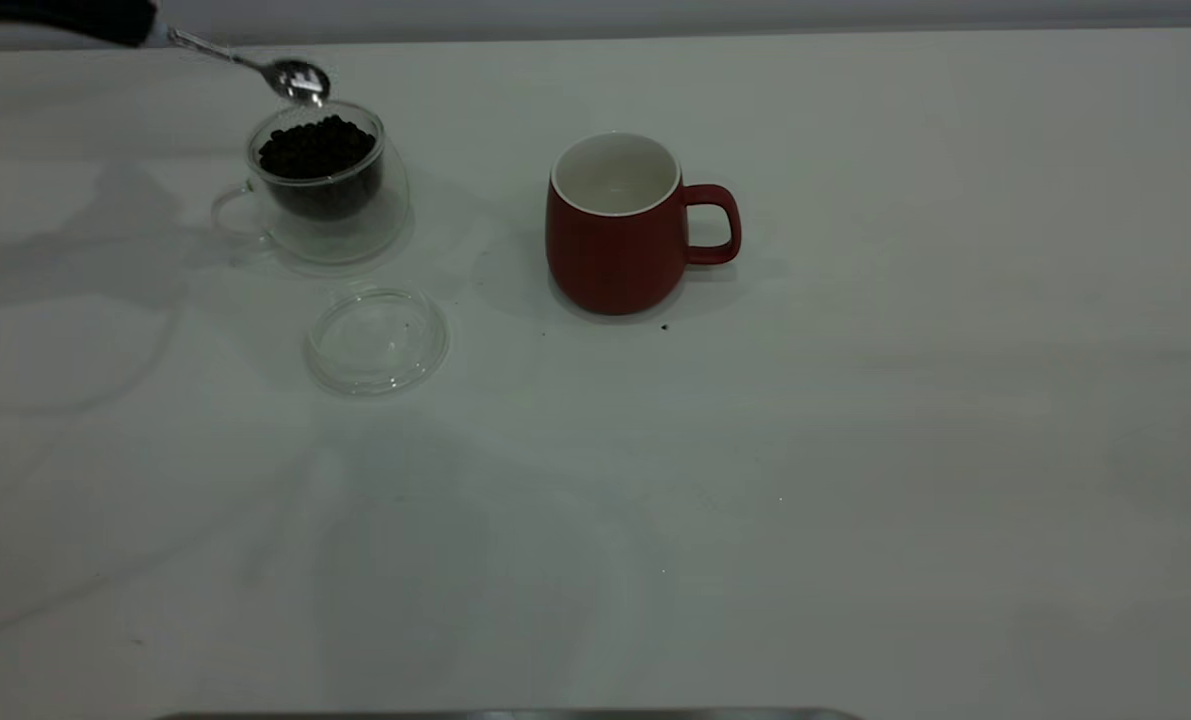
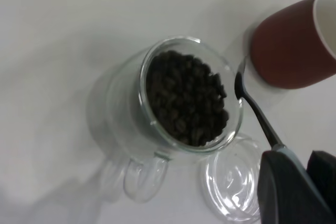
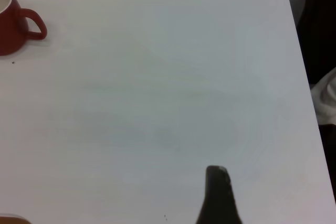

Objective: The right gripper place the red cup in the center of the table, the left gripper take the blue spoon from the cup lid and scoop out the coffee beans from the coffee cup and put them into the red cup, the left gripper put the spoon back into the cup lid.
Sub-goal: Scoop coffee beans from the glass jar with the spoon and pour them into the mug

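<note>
- Near the table's (image 1: 855, 450) far left corner, we see the left gripper (image 2: 294, 182) clamped on the blue spoon (image 1: 290, 75), its bowl empty above the coffee cup's (image 1: 320, 185) far rim.
- Coffee beans (image 1: 315, 148) heaped in that cup.
- Cup lid (image 1: 376, 340) lies bare just nearer than it.
- Red cup (image 1: 620, 230) upright mid-table, toward the far edge.
- Right gripper (image 3: 218, 198): one finger shows; it is open.

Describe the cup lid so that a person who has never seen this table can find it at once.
On the white table, find the red cup near the middle, then the coffee cup full of coffee beans to its left in the exterior view. The cup lid lies just in front of that cup: a flat, empty, clear disc, the only low thing there.
</note>
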Controlling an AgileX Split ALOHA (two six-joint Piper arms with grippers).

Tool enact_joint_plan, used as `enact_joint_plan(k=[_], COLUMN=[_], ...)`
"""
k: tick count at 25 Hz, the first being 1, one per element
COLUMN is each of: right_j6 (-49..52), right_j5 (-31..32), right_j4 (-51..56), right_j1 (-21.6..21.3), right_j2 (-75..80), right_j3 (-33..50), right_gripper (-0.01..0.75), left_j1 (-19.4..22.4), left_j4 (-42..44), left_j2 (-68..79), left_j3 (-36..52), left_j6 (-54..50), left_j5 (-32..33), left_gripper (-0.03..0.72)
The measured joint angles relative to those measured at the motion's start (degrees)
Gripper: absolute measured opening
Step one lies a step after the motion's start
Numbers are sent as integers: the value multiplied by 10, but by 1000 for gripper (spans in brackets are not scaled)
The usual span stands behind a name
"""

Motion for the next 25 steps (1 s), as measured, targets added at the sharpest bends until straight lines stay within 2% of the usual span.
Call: enact_joint_plan(k=[7, 16, 25], right_j6=[0, -1, 0], right_j5=[0, 0, 0], right_j4=[0, 0, 0], right_j1=[0, 0, 0], right_j2=[0, 0, 0], right_j3=[0, 0, 0], right_gripper=[591, 591, 591], left_j1=[0, 0, 0], left_j4=[-31, -41, -41], left_j2=[29, 64, 70], left_j3=[0, -1, -1], left_j6=[19, 22, -129], left_j5=[-35, -45, -43], left_gripper=[112, 112, 112])
